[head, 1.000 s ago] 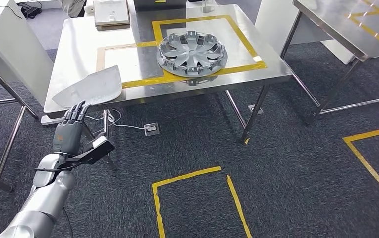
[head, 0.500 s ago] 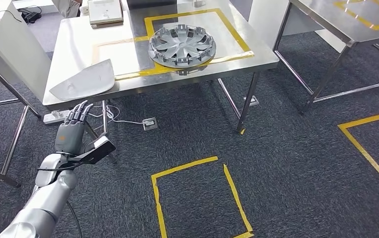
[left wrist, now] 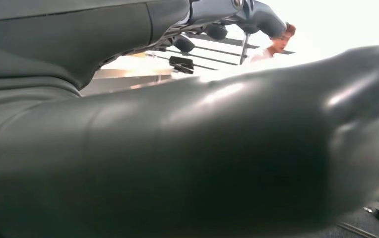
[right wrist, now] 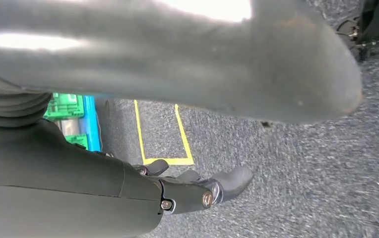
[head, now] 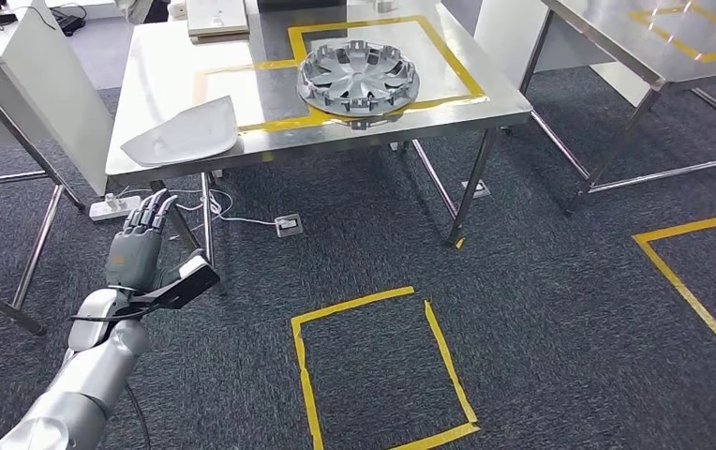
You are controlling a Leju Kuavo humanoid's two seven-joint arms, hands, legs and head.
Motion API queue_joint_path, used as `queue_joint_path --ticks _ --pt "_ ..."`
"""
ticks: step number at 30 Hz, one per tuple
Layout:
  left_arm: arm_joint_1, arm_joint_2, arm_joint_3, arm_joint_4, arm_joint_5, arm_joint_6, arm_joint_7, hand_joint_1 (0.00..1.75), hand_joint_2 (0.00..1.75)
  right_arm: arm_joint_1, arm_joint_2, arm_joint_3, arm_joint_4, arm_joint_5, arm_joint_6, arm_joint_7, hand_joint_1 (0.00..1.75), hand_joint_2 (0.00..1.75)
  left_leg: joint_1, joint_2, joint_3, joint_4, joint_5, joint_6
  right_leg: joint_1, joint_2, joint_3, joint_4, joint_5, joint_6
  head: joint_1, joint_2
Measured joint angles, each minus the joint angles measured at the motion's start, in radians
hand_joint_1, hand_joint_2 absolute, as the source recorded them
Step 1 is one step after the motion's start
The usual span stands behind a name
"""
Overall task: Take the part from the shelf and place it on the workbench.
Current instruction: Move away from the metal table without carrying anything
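In the head view, the round grey plastic wheel cover lies flat inside a rectangle of yellow tape on the shiny steel workbench in the upper middle of the frame. A flat pale grey curved panel lies at the bench's near left corner, close to the edge and well apart from the wheel cover. Which of the two is the part the task means cannot be told from the pictures, but both already rest on the bench top, so the placing looks done.

The left hand hangs in the lower left of the frame, below and in front of the bench edge, over the dark carpet. Its fingers are stretched out straight and slightly fanned, holding nothing. The right hand shows in the right wrist view, over carpet with a yellow tape corner beyond it; its dark fingers are loosely curled with gaps between them and nothing in them.

What seems left is at most drawing back from the bench, or fetching a further part if more are wanted; no shelf is plainly recognisable.

No brand, label or writing can be read. A white power strip lies on the floor under the bench's left side.
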Motion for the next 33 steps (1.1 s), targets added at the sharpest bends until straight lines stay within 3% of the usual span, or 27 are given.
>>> queue_joint_path --ticks 2,3,4,5,6,7,8,10,12,14,16,17,18,19,20,22,24,25,29,33 --pt "-0.001 0.0 0.0 0.0 0.0 0.0 0.0 0.0 0.0 0.0 0.0 -0.001 0.0 0.0 0.0 0.0 0.0 0.0 -0.001 0.0 -0.015 0.0 0.011 0.006 0.0 0.0 -0.016 0.056 -0.061 0.003 0.002 0.0" --pt "-0.001 -0.001 0.0 0.001 0.001 0.0 0.0 0.0 0.0 0.0 0.0 -0.002 0.0 0.0 0.0 0.001 0.0 0.0 -0.002 0.0 -0.034 0.001 0.026 0.009 0.0 0.0 -0.03 0.128 -0.109 0.004 0.002 0.0" --pt "-0.001 -0.002 0.0 0.003 0.004 -0.003 -0.003 0.0 0.0 0.0 0.0 -0.004 0.0 -0.001 0.0 0.002 0.0 0.0 -0.005 0.0 -0.064 0.002 0.048 0.011 0.002 0.001 -0.023 0.184 -0.13 0.003 0.003 0.0" --pt "0.0 -0.003 0.001 0.005 0.011 -0.01 -0.008 0.0 0.0 -0.001 0.0 -0.005 0.0 -0.001 0.0 0.002 0.0 0.0 -0.007 0.0 -0.091 0.004 0.069 0.01 0.004 0.001 0.006 0.2 -0.125 -0.002 0.003 0.0" --pt "0.0 -0.004 0.003 0.007 0.021 -0.018 -0.015 0.0 0.0 -0.002 0.0 -0.006 0.0 -0.002 0.0 0.002 0.0 0.0 -0.009 0.001 -0.117 0.006 0.089 0.008 0.007 0.001 0.054 0.18 -0.12 -0.011 0.003 0.0" --pt "0.001 -0.004 0.005 0.007 0.032 -0.027 -0.024 0.0 0.0 -0.003 0.0 -0.007 0.0 -0.002 -0.001 0.002 0.0 0.0 -0.011 0.001 -0.134 0.007 0.103 0.004 0.012 0.0 0.12 0.101 -0.112 -0.02 0.002 0.0" --pt "0.001 -0.004 0.008 0.006 0.04 -0.031 -0.032 0.0 0.0 -0.004 0.0 -0.008 0.0 -0.002 -0.001 0.002 0.0 0.0 -0.011 0.002 -0.139 0.007 0.111 -0.002 0.016 0.0 0.162 0.038 -0.127 -0.026 0.002 0.0" --pt "0.002 -0.004 0.011 0.004 0.049 -0.028 -0.042 0.0 0.0 -0.005 0.0 -0.011 0.0 -0.003 -0.004 0.002 0.0 0.0 -0.01 0.003 -0.14 0.001 0.128 -0.015 0.023 -0.001 0.195 -0.028 -0.151 -0.035 0.004 0.0" --pt "0.003 -0.004 0.014 0.004 0.061 -0.026 -0.045 0.0 0.0 -0.006 0.0 -0.015 0.0 -0.01 -0.01 0.002 0.0 0.0 -0.007 0.003 -0.143 -0.002 0.134 -0.027 0.02 -0.003 0.186 -0.034 -0.133 -0.047 0.006 0.0" --pt "0.004 -0.006 0.022 0.004 0.075 -0.032 -0.037 0.0 0.87 -0.006 0.0 -0.019 0.0 -0.021 -0.014 0.002 0.0 0.87 -0.005 0.002 -0.162 0.043 0.083 -0.037 0.015 -0.006 0.174 -0.042 -0.111 -0.06 0.003 0.0" --pt "0.006 -0.008 0.027 0.007 0.081 -0.041 -0.022 0.0 1.75 -0.005 0.0 -0.024 0.0 -0.029 -0.01 0.002 0.0 1.75 -0.003 0.001 -0.194 0.158 -0.005 -0.045 0.015 -0.008 0.156 -0.041 -0.094 -0.065 0.001 0.0" --pt "0.009 -0.008 0.029 0.009 0.081 -0.044 -0.017 0.0 1.75 -0.004 0.0 -0.026 0.0 -0.03 -0.008 0.002 0.0 1.75 -0.003 0.001 -0.206 0.215 -0.031 -0.048 0.015 -0.008 0.147 -0.04 -0.087 -0.065 0.001 0.0" --pt "0.013 -0.009 0.03 0.011 0.082 -0.045 -0.015 0.0 1.75 -0.002 0.0 -0.028 0.0 -0.031 -0.007 0.002 0.0 1.75 -0.002 0.001 -0.206 0.249 -0.037 -0.05 0.015 -0.008 0.138 -0.038 -0.08 -0.064 0.001 0.0" --pt "0.017 -0.01 0.031 0.014 0.085 -0.044 -0.015 0.0 1.75 -0.002 0.0 -0.029 0.0 -0.031 -0.007 0.002 0.0 1.75 -0.002 0.002 -0.19 0.248 -0.025 -0.051 0.015 -0.008 0.13 -0.037 -0.074 -0.062 0.001 0.0" --pt "0.02 -0.01 0.032 0.017 0.089 -0.044 -0.018 0.0 1.75 -0.001 0.0 -0.031 0.0 -0.031 -0.008 0.002 0.0 1.75 -0.002 0.002 -0.154 0.207 -0.002 -0.051 0.014 -0.008 0.123 -0.034 -0.069 -0.059 0.001 0.0" --pt "0.023 -0.011 0.034 0.022 0.102 -0.042 -0.025 0.0 1.75 -0.002 0.0 -0.035 0.0 -0.032 -0.009 0.002 0.0 1.75 -0.003 0.001 -0.063 0.074 0.023 -0.045 0.015 -0.008 0.112 -0.028 -0.062 -0.052 0.001 0.0" --pt "0.026 -0.013 0.039 0.026 0.117 -0.041 -0.032 0.0 1.75 -0.003 -0.001 -0.039 0.0 -0.034 -0.009 0.002 0.0 1.75 -0.008 -0.002 -0.017 -0.001 0.022 -0.033 0.016 -0.009 0.104 -0.024 -0.055 -0.042 0.001 0.0" --pt "0.029 -0.014 0.041 0.029 0.122 -0.039 -0.035 0.0 1.75 -0.003 -0.002 -0.041 0.0 -0.034 -0.01 0.002 0.0 1.75 -0.009 -0.004 -0.015 -0.007 0.022 -0.027 0.017 -0.009 0.101 -0.022 -0.054 -0.039 0.001 0.0" --pt "0.039 -0.02 0.052 0.035 0.133 -0.028 -0.043 0.0 1.75 -0.002 -0.006 -0.045 0.0 -0.035 -0.01 0.002 0.0 1.75 -0.011 -0.005 -0.025 -0.011 0.031 -0.014 0.02 -0.009 0.094 -0.026 -0.046 -0.067 0.0 0.0" --pt "0.043 -0.025 0.057 0.039 0.134 -0.023 -0.044 0.0 1.75 -0.002 -0.008 -0.047 0.0 -0.036 -0.01 0.002 0.0 1.75 -0.013 -0.004 -0.033 -0.008 0.037 -0.004 0.018 -0.009 0.092 -0.034 -0.032 -0.045 0.001 0.0"
